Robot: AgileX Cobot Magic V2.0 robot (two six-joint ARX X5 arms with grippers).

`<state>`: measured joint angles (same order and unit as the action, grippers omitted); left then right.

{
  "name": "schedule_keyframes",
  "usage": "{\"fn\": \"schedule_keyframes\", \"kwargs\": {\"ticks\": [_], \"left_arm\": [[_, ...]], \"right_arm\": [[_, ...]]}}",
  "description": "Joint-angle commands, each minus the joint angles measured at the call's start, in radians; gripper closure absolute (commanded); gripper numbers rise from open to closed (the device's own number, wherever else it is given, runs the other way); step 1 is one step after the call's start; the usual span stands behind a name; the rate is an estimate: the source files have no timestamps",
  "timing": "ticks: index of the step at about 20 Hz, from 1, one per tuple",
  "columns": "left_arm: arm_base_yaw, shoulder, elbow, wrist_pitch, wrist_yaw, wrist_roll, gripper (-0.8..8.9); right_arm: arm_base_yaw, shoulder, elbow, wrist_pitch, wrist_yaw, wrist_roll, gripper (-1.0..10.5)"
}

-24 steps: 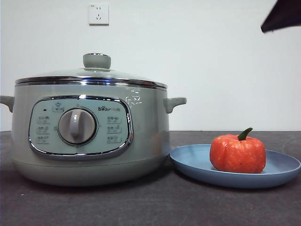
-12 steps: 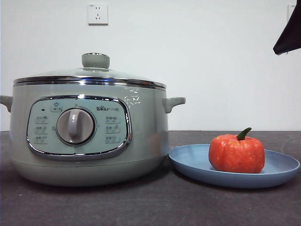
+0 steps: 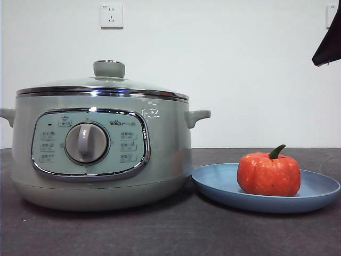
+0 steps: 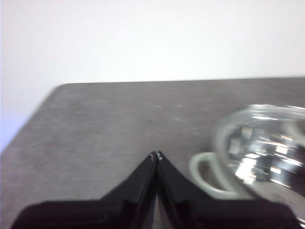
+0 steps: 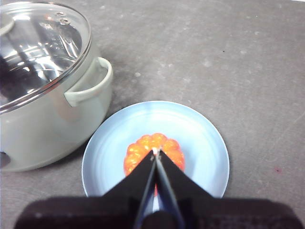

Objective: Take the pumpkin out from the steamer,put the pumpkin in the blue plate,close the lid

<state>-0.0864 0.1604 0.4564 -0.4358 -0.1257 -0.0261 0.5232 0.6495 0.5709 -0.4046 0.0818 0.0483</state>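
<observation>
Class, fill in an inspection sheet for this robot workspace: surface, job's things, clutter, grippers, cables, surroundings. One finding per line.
Surface: dark grey table, speckled.
Job's things: the lid sits closed on the steamer; the pumpkin rests upright in the blue plate, beside the steamer.
Clutter: nothing seen.
Grippers: left gripper shut, empty, above the table near the steamer's handle; right gripper shut, empty, above the pumpkin.
Cables: nothing seen.
Surroundings: white wall with a socket.

Left claw [image 4: 156,155] and right claw [image 5: 156,151] both have jaws pressed together, raised
</observation>
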Motion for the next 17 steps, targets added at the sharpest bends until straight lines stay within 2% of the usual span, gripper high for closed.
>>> {"fn": "schedule_keyframes", "kwargs": {"ticks": [1,4,8,17], "left_arm": [[0.065,-0.039,-0.139,0.108,0.031,0.007,8.17],[0.106,-0.072,-0.285,0.179,0.104,0.007,8.17],[0.114,-0.099,-0.399,0.181,0.13,-0.007,8.17],[0.114,-0.111,-0.431,0.188,0.129,-0.027,8.17]], "right_arm": [[0.001,-0.002,-0.005,0.003,0.003,0.006,9.5],[0.001,-0.003,-0.005,0.003,0.003,0.006,9.5],[0.001,-0.002,-0.005,0.002,0.003,0.006,9.5],[0.001,-0.002,-0.005,0.002,0.003,0.006,9.5]]}}
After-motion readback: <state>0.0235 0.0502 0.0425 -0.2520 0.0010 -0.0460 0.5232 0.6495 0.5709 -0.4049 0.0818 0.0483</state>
